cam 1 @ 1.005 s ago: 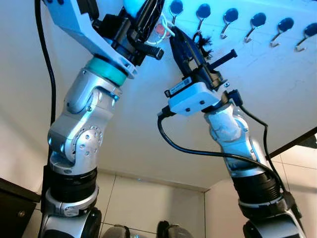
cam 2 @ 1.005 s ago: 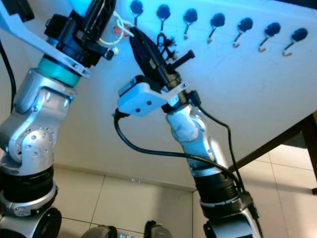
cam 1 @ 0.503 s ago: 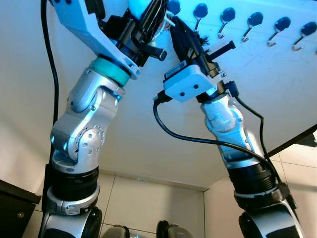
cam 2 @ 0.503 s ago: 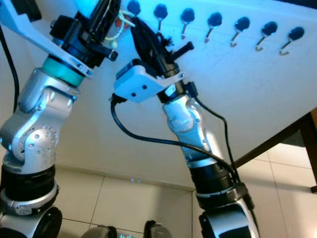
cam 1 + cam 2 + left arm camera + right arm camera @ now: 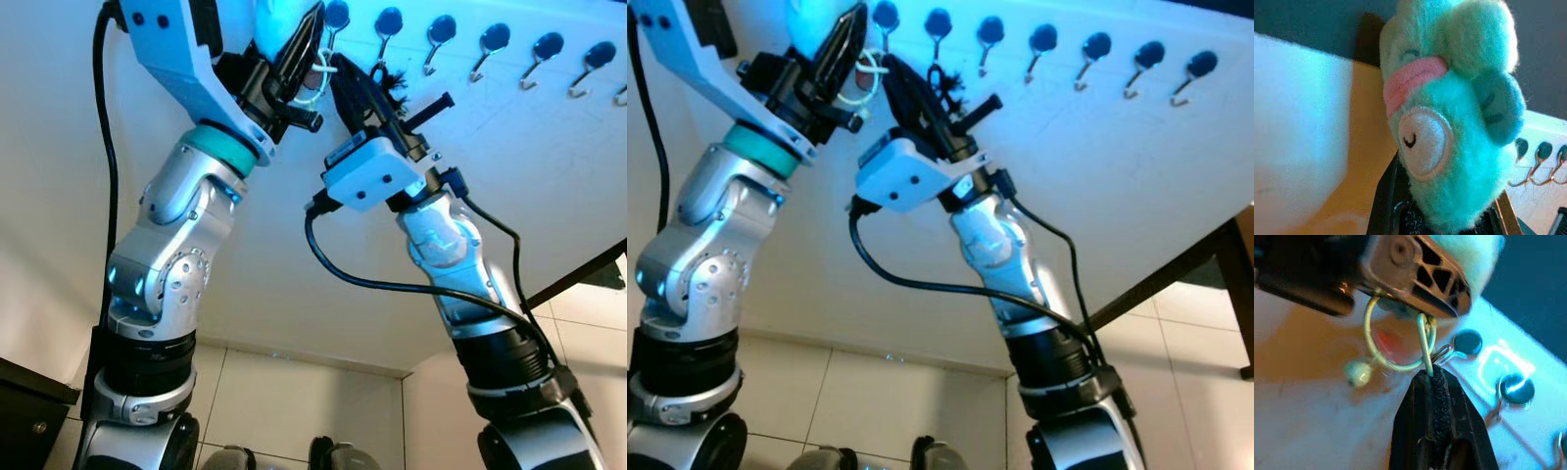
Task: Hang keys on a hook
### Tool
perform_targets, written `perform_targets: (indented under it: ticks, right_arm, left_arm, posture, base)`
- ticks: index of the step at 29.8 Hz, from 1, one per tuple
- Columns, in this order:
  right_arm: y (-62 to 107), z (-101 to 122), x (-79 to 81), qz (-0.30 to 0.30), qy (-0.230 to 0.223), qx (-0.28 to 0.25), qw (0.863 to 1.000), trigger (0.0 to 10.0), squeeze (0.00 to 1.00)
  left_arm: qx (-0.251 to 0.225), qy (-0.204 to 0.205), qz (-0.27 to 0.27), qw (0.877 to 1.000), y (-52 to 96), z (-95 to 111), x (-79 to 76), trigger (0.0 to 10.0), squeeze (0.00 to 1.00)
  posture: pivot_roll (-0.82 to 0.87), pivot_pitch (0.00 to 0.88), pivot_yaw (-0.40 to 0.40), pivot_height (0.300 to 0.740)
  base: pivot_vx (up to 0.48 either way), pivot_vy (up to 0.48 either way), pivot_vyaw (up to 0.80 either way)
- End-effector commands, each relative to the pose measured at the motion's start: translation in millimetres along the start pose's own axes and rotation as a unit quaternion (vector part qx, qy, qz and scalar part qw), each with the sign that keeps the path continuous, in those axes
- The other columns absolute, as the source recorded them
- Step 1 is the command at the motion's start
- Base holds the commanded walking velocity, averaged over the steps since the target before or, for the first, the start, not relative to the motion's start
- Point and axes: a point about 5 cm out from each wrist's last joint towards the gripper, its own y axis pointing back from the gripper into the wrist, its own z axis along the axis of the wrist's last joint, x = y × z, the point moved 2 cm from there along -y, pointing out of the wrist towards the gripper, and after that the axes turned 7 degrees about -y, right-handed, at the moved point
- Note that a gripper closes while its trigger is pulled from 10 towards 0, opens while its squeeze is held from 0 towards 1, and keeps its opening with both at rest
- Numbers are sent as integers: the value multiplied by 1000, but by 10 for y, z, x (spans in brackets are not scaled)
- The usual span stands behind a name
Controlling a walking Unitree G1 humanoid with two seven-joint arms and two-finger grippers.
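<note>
Both silver arms are reaching up to a white wall rail of blue-capped metal hooks (image 5: 438, 39). The left gripper (image 5: 297, 54) is clenching a fluffy teal plush keychain toy with a pink band (image 5: 1459, 132), whose pale wire key ring (image 5: 1396, 340) is hanging beneath its fingers, just beside the leftmost hook (image 5: 1462, 346). The right gripper (image 5: 1432, 382) is pinching that ring's wire between its closed black fingertips, close under the left one. A black cable (image 5: 392, 284) is looping below the right wrist
</note>
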Motion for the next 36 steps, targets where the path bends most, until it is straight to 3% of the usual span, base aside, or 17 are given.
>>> perform_targets:
  ticks: [1, 8, 9, 10, 13, 14, 17, 18, 24, 25, 26, 28, 32, 33, 34, 35, 36]
  right_arm:
    - [46, 35, 168, 41, -8, -9, 999, 10000, 0]
    - [135, -20, 190, 49, -16, 6, 999, 10000, 0]
    - [142, -27, 190, 48, -19, 9, 999, 10000, 78]
    - [146, -29, 184, 46, -22, 10, 999, 10000, 463]
    - [149, -27, 175, 43, -25, 10, 999, 10000, 463]
    - [147, -22, 147, 31, -35, 10, 999, 10000, 1000]
    - [155, -34, 9, -38, -125, 17, 991, 10000, 800]
    - [184, -61, -40, -66, -183, 28, 981, 10000, 0]
    - [343, -185, -58, -104, -342, 67, 932, 10000, 0]
    - [496, -263, 28, -90, -406, 94, 905, 10000, 0]
    - [603, -301, 94, -79, -448, 109, 884, 10000, 0]
    - [726, -340, 154, -68, -490, 125, 860, 10000, 0]
    - [954, -412, 235, -57, -553, 149, 818, 10000, 0]
    - [1040, -454, 258, -58, -566, 161, 806, 10000, 0]
    - [1040, -454, 258, -58, -566, 161, 806, 10000, 0]
    - [1117, -491, 281, -60, -577, 174, 796, 10000, 0]
    - [1117, -491, 281, -60, -577, 174, 796, 10000, 0]
  left_arm:
    - [37, -6, 5, 999, 27, -154, 9, 10000, 0]
    - [45, -10, 5, 999, 48, -196, 14, 10000, 0]
    - [45, -10, 5, 999, 49, -199, 14, 10000, 0]
    - [45, -11, 5, 999, 50, -200, 15, 10000, 0]
    - [45, -11, 6, 999, 51, -200, 15, 10000, 0]
    - [45, -11, 6, 999, 55, -202, 15, 10000, 0]
    - [42, -11, 7, 999, 60, -194, 13, 10000, 0]
    - [39, -10, 8, 999, 65, -186, 17, 10000, 0]
    - [36, -8, 7, 999, 121, -183, 38, 10000, 0]
    - [42, -9, 4, 999, 181, -207, 61, 10000, 216]
    - [46, -10, 2, 999, 224, -224, 77, 10000, 780]
    - [53, -12, -4, 999, 272, -251, 87, 10000, 1000]
    - [71, -20, -6, 997, 373, -322, 115, 10000, 1000]
    - [82, -23, -4, 996, 438, -357, 146, 10000, 737]
    - [82, -23, -4, 996, 438, -357, 146, 10000, 737]
    - [95, -28, 0, 995, 536, -388, 200, 10000, 0]
    - [95, -28, 0, 995, 536, -388, 200, 10000, 0]
  posture:
    - [81, 126, 38, 740]
    - [81, 126, 38, 740]
    - [81, 126, 38, 740]
    - [81, 126, 38, 740]
    - [81, 126, 38, 740]
    - [78, 121, 38, 740]
    - [78, 121, 38, 740]
    - [81, 115, 34, 740]
    - [83, 110, 30, 740]
    - [79, 107, 30, 740]
    - [79, 107, 30, 740]
    - [79, 107, 30, 740]
    - [74, 110, 30, 740]
    - [68, 111, 31, 740]
    - [68, 111, 31, 740]
    - [64, 114, 33, 740]
    - [64, 114, 33, 740]
  base:
    - [0, 0, 0]
    - [0, 0, 0]
    - [0, 0, 0]
    - [0, 0, 0]
    - [0, 0, 0]
    - [0, 0, 0]
    - [0, 0, 0]
    - [0, 0, 0]
    - [0, 0, 0]
    - [0, 0, 0]
    - [0, 0, 0]
    - [0, 0, 0]
    - [0, 0, 0]
    - [0, 0, 0]
    - [0, 0, 0]
    - [0, 0, 0]
    - [0, 0, 0]
